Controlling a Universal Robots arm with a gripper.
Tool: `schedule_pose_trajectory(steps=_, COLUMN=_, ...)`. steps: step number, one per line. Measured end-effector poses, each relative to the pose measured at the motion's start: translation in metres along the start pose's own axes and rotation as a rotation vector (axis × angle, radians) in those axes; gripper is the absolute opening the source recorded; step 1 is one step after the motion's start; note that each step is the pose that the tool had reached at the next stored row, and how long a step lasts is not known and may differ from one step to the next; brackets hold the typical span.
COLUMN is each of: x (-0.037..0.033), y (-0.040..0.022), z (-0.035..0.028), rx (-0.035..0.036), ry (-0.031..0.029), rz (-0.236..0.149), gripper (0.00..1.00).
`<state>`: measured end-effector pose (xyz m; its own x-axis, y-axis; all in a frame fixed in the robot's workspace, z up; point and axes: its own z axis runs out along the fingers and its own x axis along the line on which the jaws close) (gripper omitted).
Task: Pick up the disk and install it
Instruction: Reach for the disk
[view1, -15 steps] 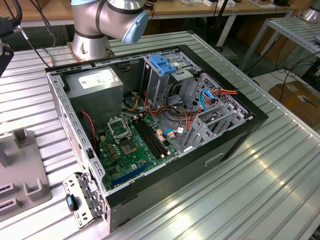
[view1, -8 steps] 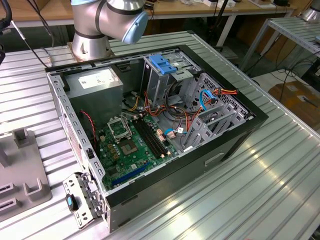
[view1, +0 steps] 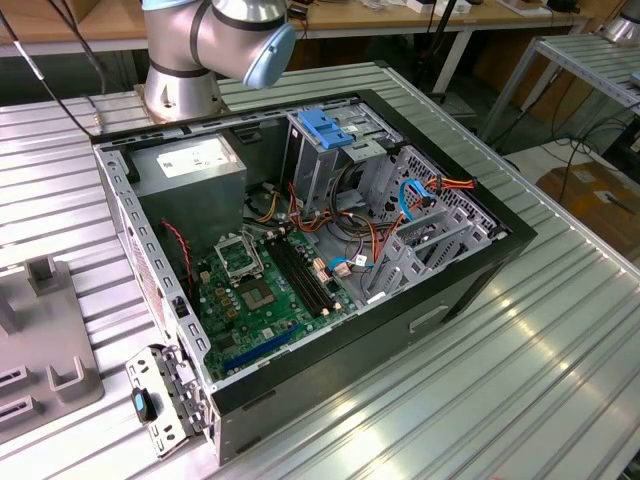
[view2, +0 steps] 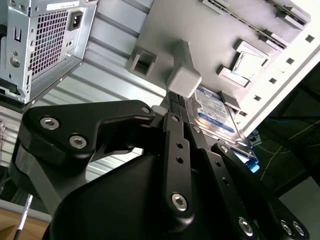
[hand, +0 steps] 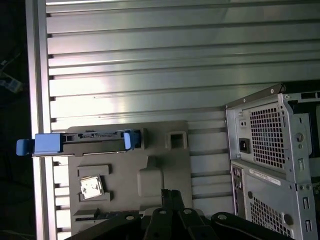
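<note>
Robot arm (view1: 205, 40) stands on its base behind the open case (view1: 420, 325) on the ribbed counter (view1: 530, 390), its wrist turned down over a grey tray (hand: 160, 145) near the case's rear. The jaws are together and hold nothing (both wrist views show the slim black tips (view2: 174, 120) pressed side by side). The disk (hand: 85, 142), clipped in its blue frame, stands on edge in a slot of the tray at the counter's rim. In the second wrist view it sits just beyond the tips, apart from them.
</note>
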<state>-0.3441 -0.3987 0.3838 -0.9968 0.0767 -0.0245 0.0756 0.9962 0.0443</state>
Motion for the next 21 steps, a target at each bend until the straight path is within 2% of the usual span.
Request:
schedule_pose_trajectory(steps=3, x=0.0049, y=-0.0004, z=-0.0001, rx=-0.0001, ry=0.0, rz=0.0, gripper=0.11)
schedule_pose_trajectory(steps=21, x=0.0241, y=-0.0019, z=-0.0006, rx=0.0, ry=0.0001, rz=0.0, gripper=0.11)
